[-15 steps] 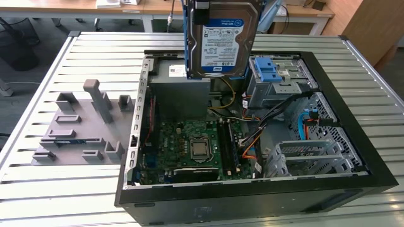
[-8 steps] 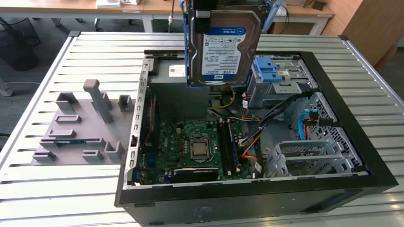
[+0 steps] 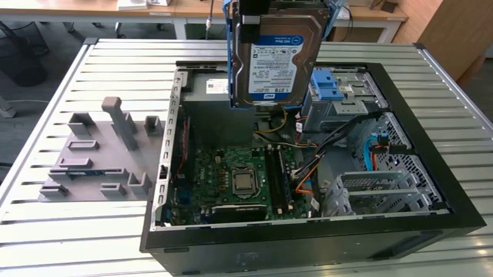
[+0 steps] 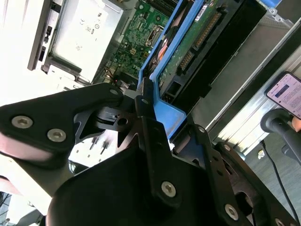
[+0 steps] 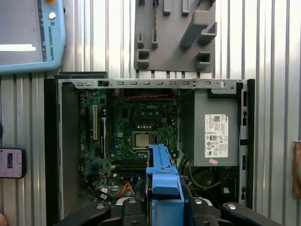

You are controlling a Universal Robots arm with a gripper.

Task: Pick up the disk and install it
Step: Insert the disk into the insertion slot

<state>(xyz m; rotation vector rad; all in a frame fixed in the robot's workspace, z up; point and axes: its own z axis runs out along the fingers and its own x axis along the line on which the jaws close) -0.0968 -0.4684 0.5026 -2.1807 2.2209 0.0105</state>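
One step of two done: pick-up. L to R in exterior view we see grey fixture (image 3: 100, 150), open PC case (image 3: 308, 238), disk (image 3: 273, 57) held upright above case, clear of it, blue bay (image 3: 335, 86). Gripper (image 4: 162, 110): jaws clamped on disk's blue frame. Install not yet done.

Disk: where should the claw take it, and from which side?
Take the disk by the short end of its blue carrier frame, coming from above. The claw is shut on that end now, and the disk hangs upright over the open computer case. Gripping the frame edges likely keeps the pads off the label and circuit board and leaves the lower end free.
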